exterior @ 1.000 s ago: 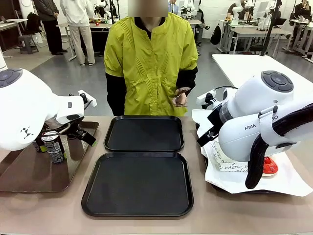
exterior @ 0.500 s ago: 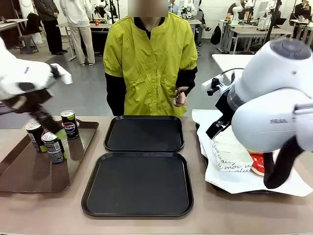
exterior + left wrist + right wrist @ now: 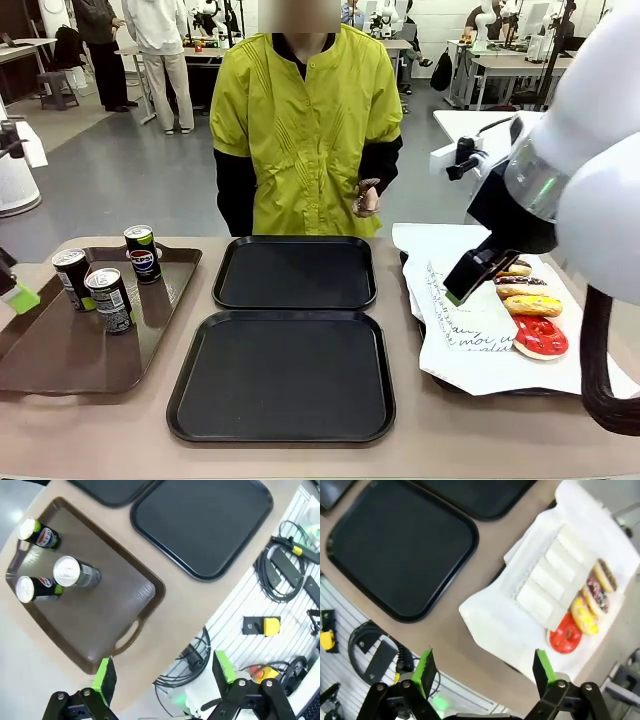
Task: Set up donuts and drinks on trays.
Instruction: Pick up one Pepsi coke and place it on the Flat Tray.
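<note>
— Left gripper [image 3: 164, 672], right gripper [image 3: 484, 672]: jaw state?
— Spread wide apart on each, nothing clamped.
— Donuts [image 3: 532, 305], cans [image 3: 108, 298]: location?
— Lined up beside white boxes [image 3: 545, 575] on paper-lined tray [image 3: 445, 368], right of black trays [image 3: 295, 275]; upright on brown tray [image 3: 50, 370], left of same.

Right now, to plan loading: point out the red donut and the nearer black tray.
red donut [image 3: 526, 340]: front view, left side of its glazed top.
nearer black tray [image 3: 281, 375]: front view, its bare floor.
</note>
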`<state>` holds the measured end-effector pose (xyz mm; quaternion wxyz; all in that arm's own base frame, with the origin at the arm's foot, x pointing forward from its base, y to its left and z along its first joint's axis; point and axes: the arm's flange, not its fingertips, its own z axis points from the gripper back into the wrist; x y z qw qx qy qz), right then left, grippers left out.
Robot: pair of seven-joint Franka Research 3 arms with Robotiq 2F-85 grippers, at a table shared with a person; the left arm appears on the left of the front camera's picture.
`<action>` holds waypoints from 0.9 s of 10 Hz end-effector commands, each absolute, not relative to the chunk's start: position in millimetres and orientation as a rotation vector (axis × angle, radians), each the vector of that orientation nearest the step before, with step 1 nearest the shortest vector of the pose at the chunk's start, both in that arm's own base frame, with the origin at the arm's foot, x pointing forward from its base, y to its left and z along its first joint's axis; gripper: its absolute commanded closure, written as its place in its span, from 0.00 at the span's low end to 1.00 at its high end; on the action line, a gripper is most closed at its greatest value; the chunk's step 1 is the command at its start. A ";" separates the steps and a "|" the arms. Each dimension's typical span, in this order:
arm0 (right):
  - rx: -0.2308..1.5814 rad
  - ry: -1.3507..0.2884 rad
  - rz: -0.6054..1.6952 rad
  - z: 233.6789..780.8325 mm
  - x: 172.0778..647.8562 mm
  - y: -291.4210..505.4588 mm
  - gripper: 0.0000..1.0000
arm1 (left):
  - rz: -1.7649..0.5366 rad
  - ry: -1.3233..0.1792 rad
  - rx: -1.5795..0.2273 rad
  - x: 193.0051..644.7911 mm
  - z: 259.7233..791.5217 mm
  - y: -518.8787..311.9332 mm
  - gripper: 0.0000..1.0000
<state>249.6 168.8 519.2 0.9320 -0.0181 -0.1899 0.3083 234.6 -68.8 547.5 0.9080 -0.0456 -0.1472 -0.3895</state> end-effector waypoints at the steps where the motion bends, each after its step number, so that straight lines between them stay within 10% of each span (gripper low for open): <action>1: -0.037 -0.386 0.650 510.5 259.6 174.4 0.00 | -0.816 -0.280 -0.105 232.0 545.1 -69.7 0.00; 4: -0.040 -0.388 0.632 518.5 250.3 168.8 0.00 | -0.803 -0.295 -0.093 235.1 546.0 -69.3 0.00; 7: 0.962 -0.354 0.244 488.1 275.4 69.6 0.00 | -0.294 -0.174 -0.906 289.9 537.8 9.7 0.00; 9: 1.199 -0.369 0.085 447.3 277.7 12.0 0.00 | -0.083 -0.121 -1.151 303.2 508.6 63.6 0.00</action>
